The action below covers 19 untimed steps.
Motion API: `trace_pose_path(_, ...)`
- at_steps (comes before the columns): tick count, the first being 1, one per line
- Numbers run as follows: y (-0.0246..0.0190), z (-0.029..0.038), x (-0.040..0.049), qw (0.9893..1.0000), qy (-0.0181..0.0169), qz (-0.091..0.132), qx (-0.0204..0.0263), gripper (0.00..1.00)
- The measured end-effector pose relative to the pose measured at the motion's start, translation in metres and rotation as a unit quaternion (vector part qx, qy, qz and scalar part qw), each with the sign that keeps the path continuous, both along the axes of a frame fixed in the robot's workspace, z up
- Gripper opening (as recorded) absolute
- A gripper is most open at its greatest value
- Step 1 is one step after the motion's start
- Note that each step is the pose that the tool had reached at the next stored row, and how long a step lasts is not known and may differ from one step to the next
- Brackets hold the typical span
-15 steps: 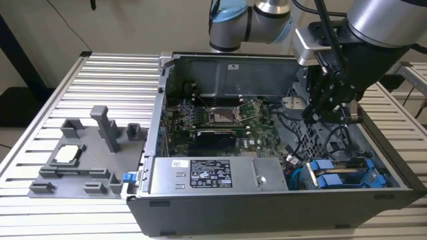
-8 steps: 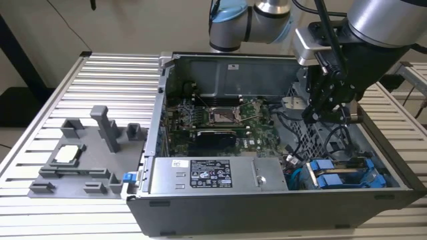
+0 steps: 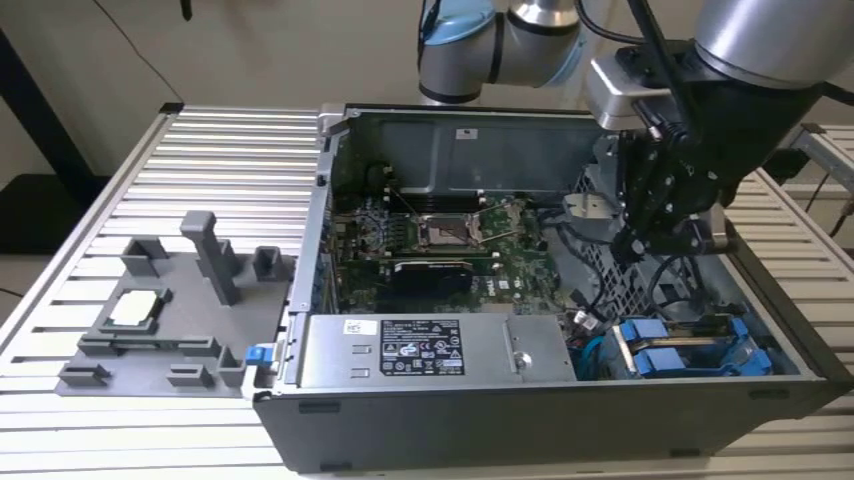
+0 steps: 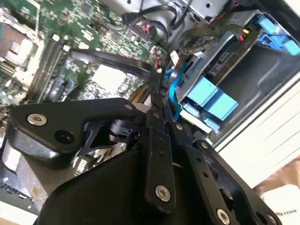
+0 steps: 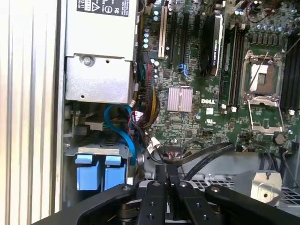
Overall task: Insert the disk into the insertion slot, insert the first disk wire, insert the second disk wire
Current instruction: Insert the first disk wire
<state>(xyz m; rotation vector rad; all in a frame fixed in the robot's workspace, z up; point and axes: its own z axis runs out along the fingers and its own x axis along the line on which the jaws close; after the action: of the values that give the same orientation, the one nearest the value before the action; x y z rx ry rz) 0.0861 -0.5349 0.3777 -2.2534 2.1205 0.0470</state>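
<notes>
With the disk [image 3: 674, 358] seated in the bay at the case [image 3: 534, 425] corner, the jaws were clenched on a flat black wire [image 5: 206, 152] near it, whose end probably wanted squaring to the disk's edge and a slow descent, as loose cables [image 5: 125, 136] and the case wall crowded the gap

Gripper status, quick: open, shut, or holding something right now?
Gripper: shut, fingertips pinching the flat black wire inside the open computer case.
</notes>
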Motion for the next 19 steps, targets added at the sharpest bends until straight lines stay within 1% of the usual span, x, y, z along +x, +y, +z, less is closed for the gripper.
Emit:
trace_pose_path(1,0.0000,0.0000,0.0000,1.0000,0.0000,0.000,-0.0027,0.15)
trace_pose_path(2,-0.0001,-0.0001,0.0000,1.0000,0.0000,0.000,-0.0015,0.15)
trace_pose_path(3,-0.0001,0.0000,-0.0001,1.0000,0.0000,0.000,0.0023,0.15)
trace_pose_path(6,-0.0006,0.0000,0.0000,0.9996,-0.0003,0.000,0.0282,0.15)
trace_pose_path(8,-0.0014,0.0000,0.0000,0.9989,-0.0004,0.000,0.0465,0.15)
trace_pose_path(9,-0.0019,0.0003,-0.0001,0.9985,-0.0004,0.000,0.0542,0.15)
trace_pose_path(10,-0.0027,0.0006,0.0000,0.9982,-0.0004,0.000,0.0603,0.15)
trace_pose_path(14,-0.0027,0.0005,0.0000,0.9981,-0.0004,0.000,0.0610,0.15)
trace_pose_path(16,-0.0028,0.0004,0.0000,0.9981,-0.0004,0.000,0.0611,0.16)
trace_pose_path(17,-0.0027,0.0005,0.0000,0.9981,-0.0004,0.000,0.0610,0.22)
trace_pose_path(18,-0.0028,0.0004,0.0000,0.9981,-0.0004,0.000,0.0610,0.22)
trace_pose_path(19,-0.0028,0.0005,0.0000,0.9981,-0.0004,0.000,0.0610,0.29)
